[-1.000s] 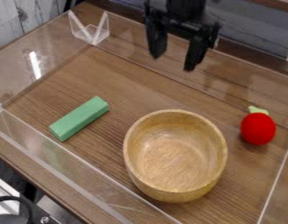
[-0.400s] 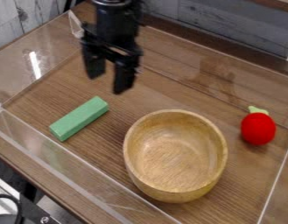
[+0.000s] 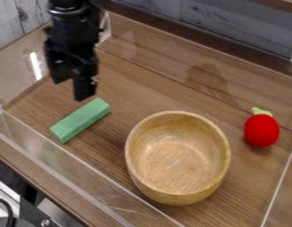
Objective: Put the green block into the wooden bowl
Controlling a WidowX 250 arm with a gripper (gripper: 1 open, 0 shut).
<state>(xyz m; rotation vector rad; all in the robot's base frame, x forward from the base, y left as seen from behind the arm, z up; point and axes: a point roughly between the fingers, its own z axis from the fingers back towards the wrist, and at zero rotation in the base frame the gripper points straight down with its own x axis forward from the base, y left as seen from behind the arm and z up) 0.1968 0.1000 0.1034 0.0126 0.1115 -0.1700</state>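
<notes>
The green block [image 3: 81, 121], a flat matte bar, lies on the wooden tabletop at the left, angled from lower left to upper right. To its right stands the wooden bowl [image 3: 177, 157], round, light tan and with nothing inside. My black gripper [image 3: 67, 78] hangs pointing down just above and behind the block's upper end, apart from it. Its fingers [image 3: 84, 88] stand spread, nothing between them.
A red strawberry-like toy [image 3: 262, 129] rests at the right, beside the bowl. Clear acrylic walls [image 3: 77, 191] fence the work area at the front and left. A small clear plastic stand sits behind the arm at the back left.
The gripper has travelled from the back centre to the left and toward the camera, ending over the block's far end. Block, bowl and red toy stay put.
</notes>
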